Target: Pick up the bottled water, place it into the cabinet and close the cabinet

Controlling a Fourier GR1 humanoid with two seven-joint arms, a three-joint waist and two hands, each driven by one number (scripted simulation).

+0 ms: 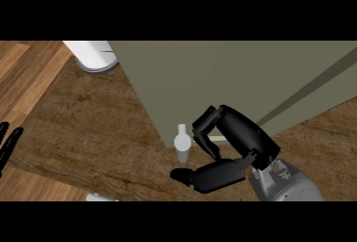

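One cabinet [230,80] stands on the tabletop [83,127]; one right hand [233,142], fingers curled, empty, beside one small bottle; left hand [7,144] open.

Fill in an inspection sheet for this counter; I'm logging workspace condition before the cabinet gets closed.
Surface: brown wood-grain counter top, bare where visible.
Job's things: olive-grey cabinet with its door angled at the right; small white bottle at its lower edge, likely the bottled water.
Clutter: white cylinder at upper left.
Hands: right hand, black, fingers curled beside the bottle, holding nothing visible; left hand resting open at the left edge.
Cables: nothing seen.
Surroundings: lighter wood floor.
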